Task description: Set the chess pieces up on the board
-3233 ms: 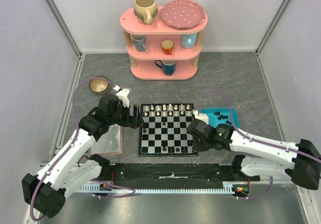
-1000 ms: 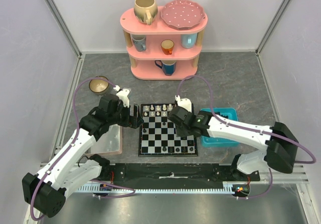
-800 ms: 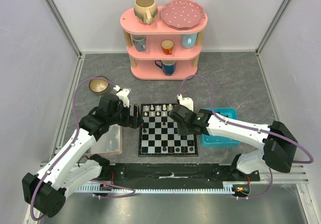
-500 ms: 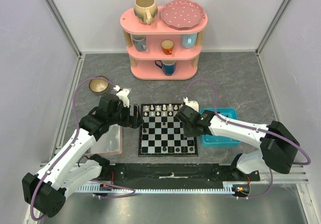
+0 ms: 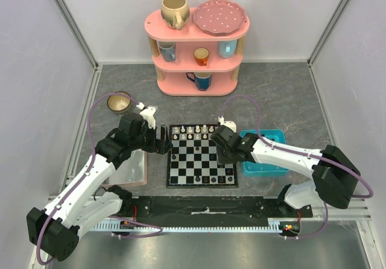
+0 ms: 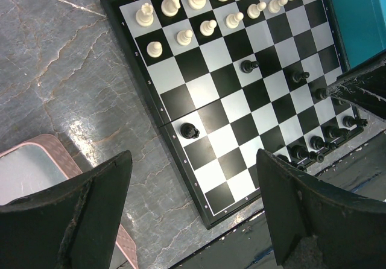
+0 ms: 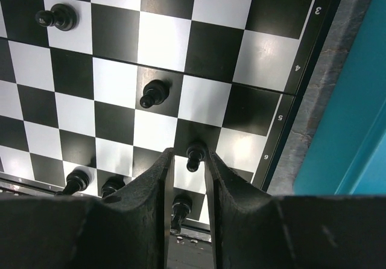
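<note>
The board sits between my arms, white pieces lined along its far edge. My left gripper hangs wide open over its left side. My right gripper stands narrow around a black pawn near the right edge, can't tell if it's actually pinched

From high above and behind its near edge you see most of the board; both wrist cameras look down on it, the right far closer.

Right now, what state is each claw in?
Left claw: open, empty.
Right claw: narrow, tips flanking a black pawn; grip cannot be told.
</note>
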Available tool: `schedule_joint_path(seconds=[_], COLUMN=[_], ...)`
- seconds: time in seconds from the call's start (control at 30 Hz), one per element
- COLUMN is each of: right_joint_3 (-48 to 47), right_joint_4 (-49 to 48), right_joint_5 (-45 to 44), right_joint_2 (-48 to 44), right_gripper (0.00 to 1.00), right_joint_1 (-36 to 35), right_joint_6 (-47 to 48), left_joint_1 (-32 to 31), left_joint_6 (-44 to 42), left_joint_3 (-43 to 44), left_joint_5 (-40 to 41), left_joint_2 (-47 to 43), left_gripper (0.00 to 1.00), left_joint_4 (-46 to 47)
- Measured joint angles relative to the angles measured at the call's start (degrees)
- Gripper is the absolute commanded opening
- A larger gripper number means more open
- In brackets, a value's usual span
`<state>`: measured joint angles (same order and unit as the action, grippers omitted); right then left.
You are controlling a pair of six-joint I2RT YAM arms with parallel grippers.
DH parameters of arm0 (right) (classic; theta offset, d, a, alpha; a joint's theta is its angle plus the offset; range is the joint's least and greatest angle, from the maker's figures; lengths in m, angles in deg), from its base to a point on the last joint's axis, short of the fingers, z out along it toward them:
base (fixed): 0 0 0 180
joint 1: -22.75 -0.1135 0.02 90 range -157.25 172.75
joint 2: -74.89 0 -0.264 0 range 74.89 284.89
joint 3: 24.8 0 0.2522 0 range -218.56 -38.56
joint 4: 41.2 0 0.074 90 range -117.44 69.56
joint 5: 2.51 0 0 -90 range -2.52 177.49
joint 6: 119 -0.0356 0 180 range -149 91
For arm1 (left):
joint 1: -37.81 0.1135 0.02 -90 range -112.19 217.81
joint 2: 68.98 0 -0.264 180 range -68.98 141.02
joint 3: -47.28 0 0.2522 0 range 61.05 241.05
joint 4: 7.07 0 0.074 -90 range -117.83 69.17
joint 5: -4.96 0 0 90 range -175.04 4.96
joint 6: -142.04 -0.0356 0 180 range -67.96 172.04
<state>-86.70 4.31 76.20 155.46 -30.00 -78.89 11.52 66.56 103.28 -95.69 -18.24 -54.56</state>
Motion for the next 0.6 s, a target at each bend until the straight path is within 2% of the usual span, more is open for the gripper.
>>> schedule_joint_path(seconds=[0.3, 0.6], right_joint_3=[1.1, 1.5], right_joint_4=[0.0, -0.1], right_joint_5=[1.6, 2.0], right_joint_2=[0.1, 0.1], right_gripper=[0.32, 0.22], right_joint_1=[0.0, 0.0], right_joint_6=[0.2, 0.4], left_joint_1=[0.0, 0.0], left_joint_6=[0.0, 0.0], left_joint_3=[0.0, 0.0], left_joint_5=[0.0, 0.0], left_joint_2=[0.0, 0.0], left_gripper=[0.89, 0.89], left_joint_4=[0.0, 0.0])
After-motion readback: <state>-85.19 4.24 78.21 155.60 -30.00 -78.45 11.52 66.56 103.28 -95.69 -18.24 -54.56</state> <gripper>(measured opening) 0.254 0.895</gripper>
